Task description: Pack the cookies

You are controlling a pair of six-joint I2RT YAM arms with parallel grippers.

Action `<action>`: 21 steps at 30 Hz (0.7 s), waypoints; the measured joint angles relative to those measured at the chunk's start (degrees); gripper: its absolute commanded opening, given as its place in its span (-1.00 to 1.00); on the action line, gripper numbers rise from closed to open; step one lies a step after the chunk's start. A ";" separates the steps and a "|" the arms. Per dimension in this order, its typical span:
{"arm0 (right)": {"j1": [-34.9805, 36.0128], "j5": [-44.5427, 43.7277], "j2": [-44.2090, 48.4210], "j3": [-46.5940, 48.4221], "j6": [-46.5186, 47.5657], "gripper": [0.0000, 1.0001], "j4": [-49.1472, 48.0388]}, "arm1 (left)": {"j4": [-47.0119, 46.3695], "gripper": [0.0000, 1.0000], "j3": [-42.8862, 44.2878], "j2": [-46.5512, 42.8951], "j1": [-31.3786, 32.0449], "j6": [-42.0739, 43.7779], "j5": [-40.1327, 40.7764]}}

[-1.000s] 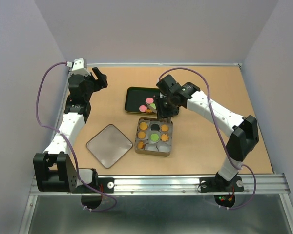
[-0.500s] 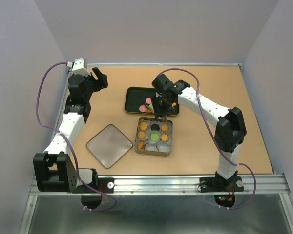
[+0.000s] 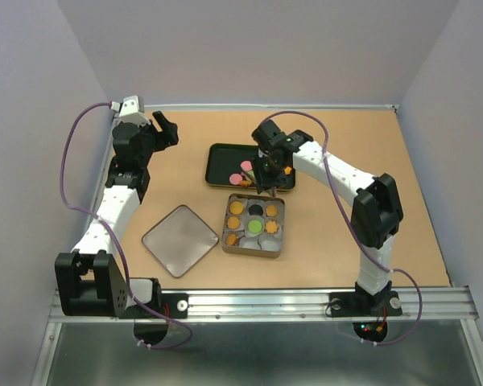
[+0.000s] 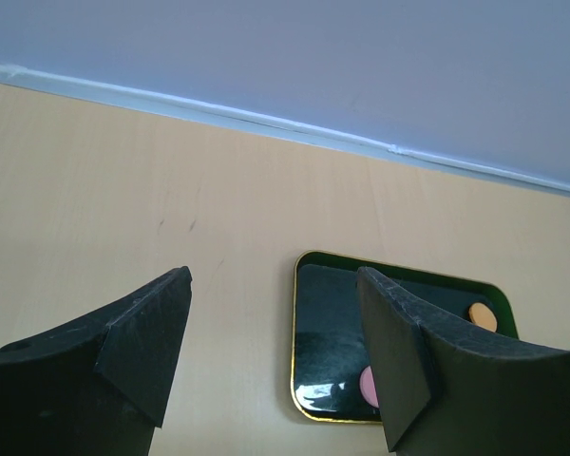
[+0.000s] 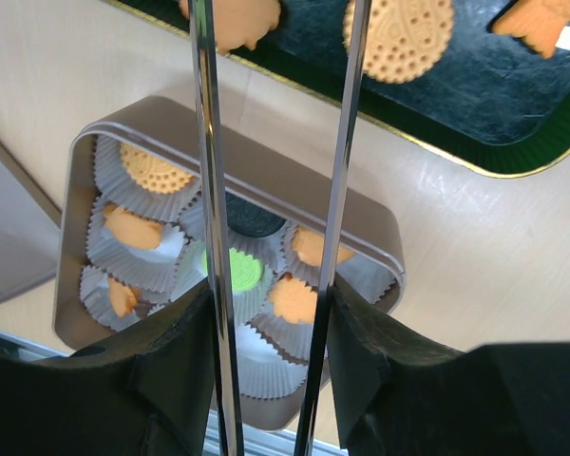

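Right end effector [image 3: 266, 183] open, its two long metal rods apart with nothing between, poised over the near edge of the dark tray [image 3: 219, 154]. Left end effector [image 4: 275, 356] also open, well apart. Cookies [image 3: 255, 218] partly in the tin [image 3: 253, 252], others [image 3: 243, 171] on the tray.

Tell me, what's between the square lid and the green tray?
Nothing. The top view shows only bare table between the lid and the green tray. The cookie tin sits off to the side.
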State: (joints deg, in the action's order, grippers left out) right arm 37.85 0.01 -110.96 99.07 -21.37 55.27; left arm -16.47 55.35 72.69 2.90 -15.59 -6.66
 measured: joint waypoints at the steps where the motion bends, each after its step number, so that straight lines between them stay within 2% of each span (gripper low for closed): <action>1: -0.35 -0.17 -0.20 0.11 0.07 -0.01 -0.04 | 0.00 0.61 0.00 0.00 0.00 0.00 -0.02; 9: -2.10 -0.66 -0.42 0.35 0.46 -0.05 -0.09 | 0.00 0.61 0.00 0.00 0.00 -0.15 -0.39; 21: -2.21 4.13 -1.38 0.37 0.42 -0.14 -0.11 | 0.02 0.61 0.00 0.00 0.00 -0.20 -0.46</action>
State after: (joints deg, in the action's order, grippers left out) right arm 35.64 4.14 -112.33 99.44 -20.95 55.16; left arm -16.45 55.35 72.69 2.90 -15.79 -7.11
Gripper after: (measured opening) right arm 0.443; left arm 0.807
